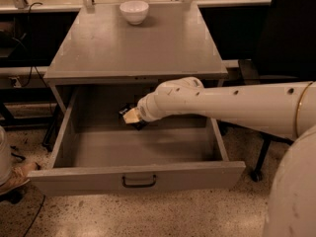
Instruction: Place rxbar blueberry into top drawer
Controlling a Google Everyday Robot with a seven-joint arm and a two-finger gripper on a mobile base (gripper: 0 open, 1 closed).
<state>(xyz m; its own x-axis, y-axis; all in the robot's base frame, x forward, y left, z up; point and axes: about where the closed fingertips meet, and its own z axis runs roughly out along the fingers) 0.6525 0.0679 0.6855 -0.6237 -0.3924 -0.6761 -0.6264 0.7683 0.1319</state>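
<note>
Jaw state: cannot be determined; the tip is a compact cluster of pale and dark parts with no readable gap.
Gripper (131, 115): inside the open drawer cavity, just below the near edge of the tabletop and about midway along it, tip pointing toward the left edge. It hangs above the drawer floor.
Rxbar blueberry (125, 109): a small, flat, dark piece at the very tip of the gripper, against a pale yellowish pad. It sits within the drawer space, toward the back. It is clamped, not merely lying against the tip.
Arm (222, 102): smooth, glossy cream casing, tubular, with a rounded joint behind the wrist and small dark holes along its length. It enters from the right, crossing over the drawer's right wall.
Top drawer (133, 174): matte grey sheet metal, wide and deep, standing fully open beneath the near edge of the tabletop. Flat front panel, straight side walls, bare flat floor.
Pull handle (139, 181): small, dark, curved, at the centre of the front panel.
Tabletop (133, 48): flat grey metal, square, dull sheen.
White bowl (134, 11): round, glazed, upright, at the far edge of the tabletop near its middle, well apart from the gripper.
Floor (148, 216): speckled, stone-like.
</note>
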